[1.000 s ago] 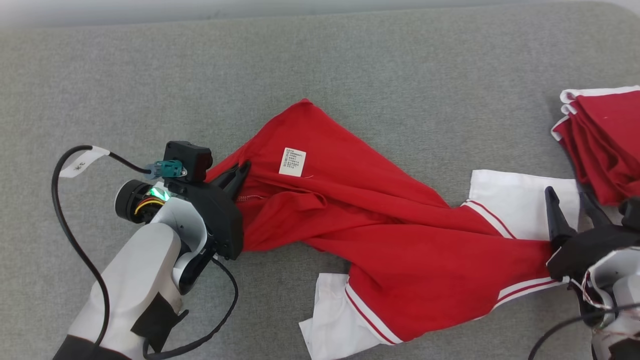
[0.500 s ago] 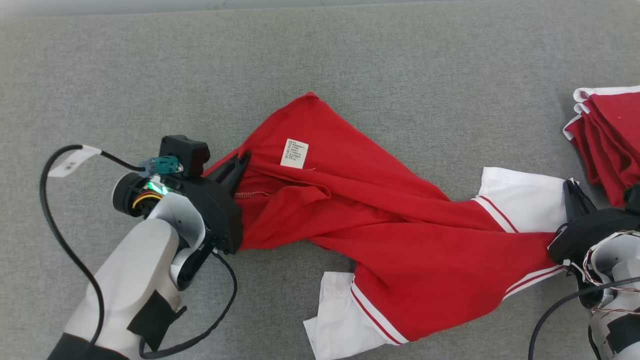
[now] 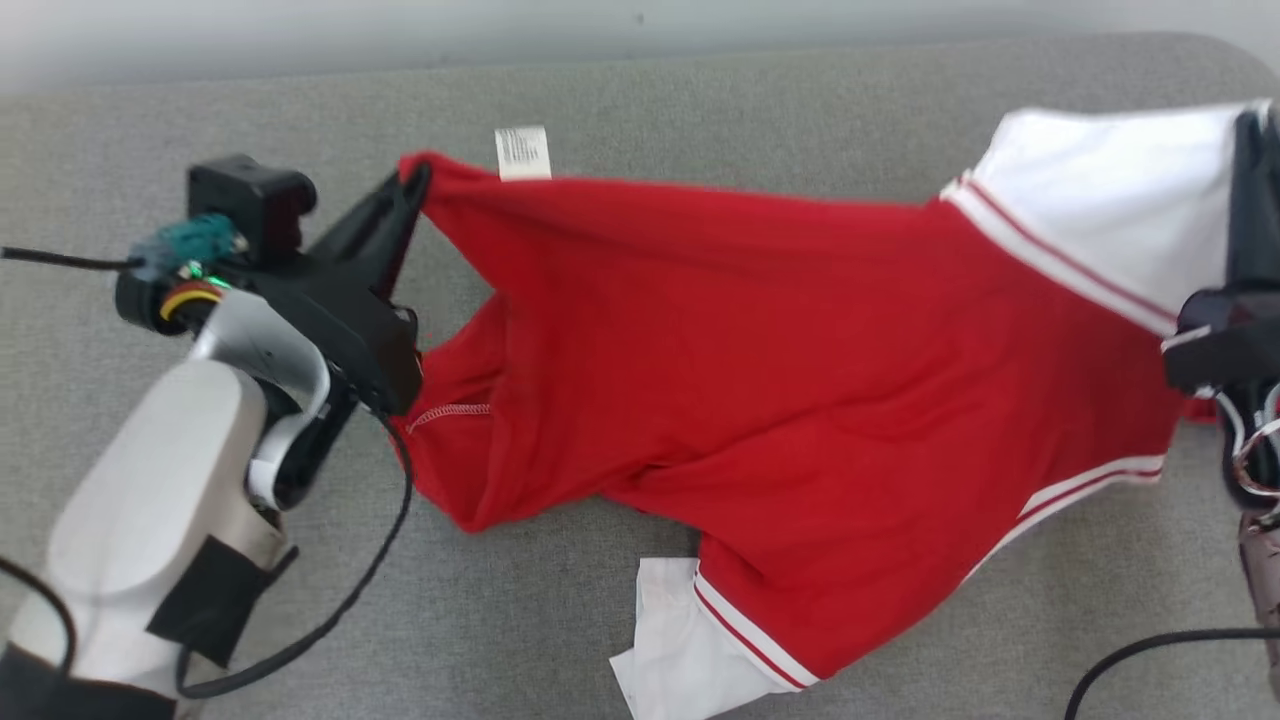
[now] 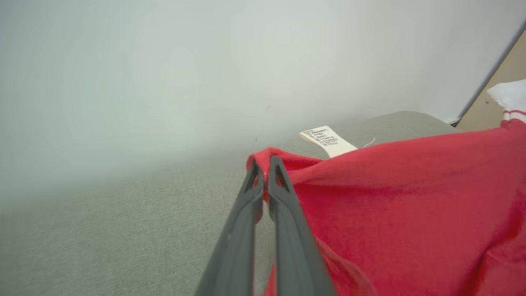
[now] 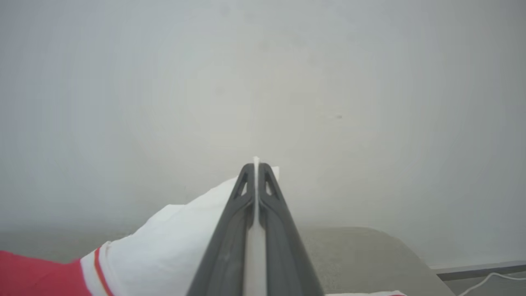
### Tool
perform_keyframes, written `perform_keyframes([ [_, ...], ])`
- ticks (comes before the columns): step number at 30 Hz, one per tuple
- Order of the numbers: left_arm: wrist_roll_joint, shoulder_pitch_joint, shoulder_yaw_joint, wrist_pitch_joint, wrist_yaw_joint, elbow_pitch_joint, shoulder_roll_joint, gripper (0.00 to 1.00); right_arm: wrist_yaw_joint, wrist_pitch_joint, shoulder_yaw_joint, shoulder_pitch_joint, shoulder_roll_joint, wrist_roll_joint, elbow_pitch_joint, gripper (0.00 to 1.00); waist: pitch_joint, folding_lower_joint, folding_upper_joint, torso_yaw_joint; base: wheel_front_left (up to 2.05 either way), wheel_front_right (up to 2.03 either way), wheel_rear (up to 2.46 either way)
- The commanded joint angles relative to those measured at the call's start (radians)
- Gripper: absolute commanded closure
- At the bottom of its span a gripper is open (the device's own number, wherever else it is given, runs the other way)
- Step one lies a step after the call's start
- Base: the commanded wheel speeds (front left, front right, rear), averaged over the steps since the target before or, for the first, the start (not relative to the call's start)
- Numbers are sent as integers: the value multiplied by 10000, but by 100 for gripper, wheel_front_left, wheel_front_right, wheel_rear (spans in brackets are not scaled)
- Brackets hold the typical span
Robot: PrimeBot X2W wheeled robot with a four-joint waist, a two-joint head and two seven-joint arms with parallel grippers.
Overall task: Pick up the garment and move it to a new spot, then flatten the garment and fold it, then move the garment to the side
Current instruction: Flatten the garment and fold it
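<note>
Garment, a red knit shirt with white red-striped sleeves (image 3: 780,380), hangs stretched between my two grippers over the grey fabric surface (image 3: 640,95). Its lower white sleeve (image 3: 665,640) lies on that surface. My left gripper (image 3: 412,182) is clamped on a red hem corner, just beside the white care label (image 3: 522,152). My right gripper (image 3: 1252,125) is pinched tight on the edge of the upper white sleeve (image 3: 1110,190). Pale wall (image 3: 640,30) behind.

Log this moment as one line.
left tool: shut on red corner | right tool: shut on white sleeve | shirt: stretched between both tools, lower sleeve on gray surface
</note>
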Motion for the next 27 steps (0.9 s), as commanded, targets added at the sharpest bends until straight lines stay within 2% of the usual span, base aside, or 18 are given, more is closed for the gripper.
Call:
perform_keyframes([
  [1, -48, -111, 130, 58, 116, -425, 241, 100, -11, 89, -76, 9, -97, -212, -661, 100, -224, 0, -1, 129, 0, 0, 0],
  [8, -80, -131, 752, 315, 591, -2470, 874, 100, -10, 956, -472, 98, -111, -879, -3577, 100, -653, 0, -1, 421, 0, 0, 0],
  [14, 85, 62, 1257, 461, 1112, -4108, 1370, 100, -11, 1788, -628, -56, -221, -1067, -5218, 100, -1038, 0, -1, 637, 0, 0, 0],
  [22, 64, 221, 1593, 840, 1503, -5400, 1726, 100, -10, 3095, -626, -335, -209, -565, -6027, 100, -1279, 0, -1, 794, 0, 0, 0],
  [24, 11, 189, 1653, 913, 1566, -5491, 1775, 100, -11, 3344, -577, -565, -309, -393, -5989, 100, -1252, 0, -1, 810, 0, 0, 0],
  [27, -142, -44, 1597, 1020, 1428, -5180, 1708, 100, -11, 3580, -333, -1113, -285, 105, -5537, 100, -1104, 0, -1, 782, 0, 0, 0],
])
